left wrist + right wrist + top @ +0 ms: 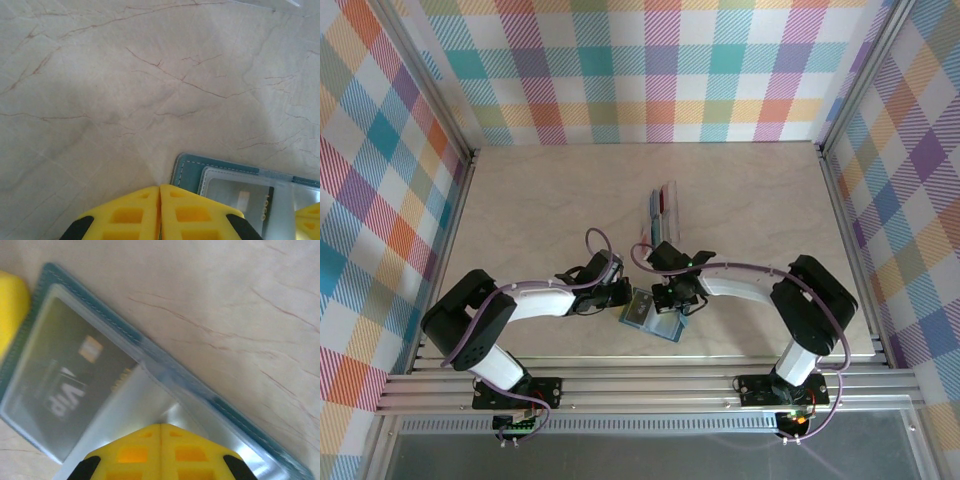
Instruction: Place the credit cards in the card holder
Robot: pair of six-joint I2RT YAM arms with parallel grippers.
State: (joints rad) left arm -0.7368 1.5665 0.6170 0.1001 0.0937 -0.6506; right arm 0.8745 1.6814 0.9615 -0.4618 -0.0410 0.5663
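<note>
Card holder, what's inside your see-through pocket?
Inside the card holder, behind clear plastic, lies a grey card marked VIP. The shut right gripper covers the near part of the next pocket, so whatever is under there is hidden.

Card holder [653, 318] on table [540, 200] nr front edge, 1 card [75, 375] inside; other cards [663, 205] behind it.

Looks like a robotics lab test cell to me, not anyone's home: marble-print bench [540, 200] boxed in by plaid walls [650, 70] (loud colours on all three sides), aluminium extrusion frame [650, 385] along the near edge, with a left arm [535, 300] and right arm [740, 283] bolted onto it.
</note>
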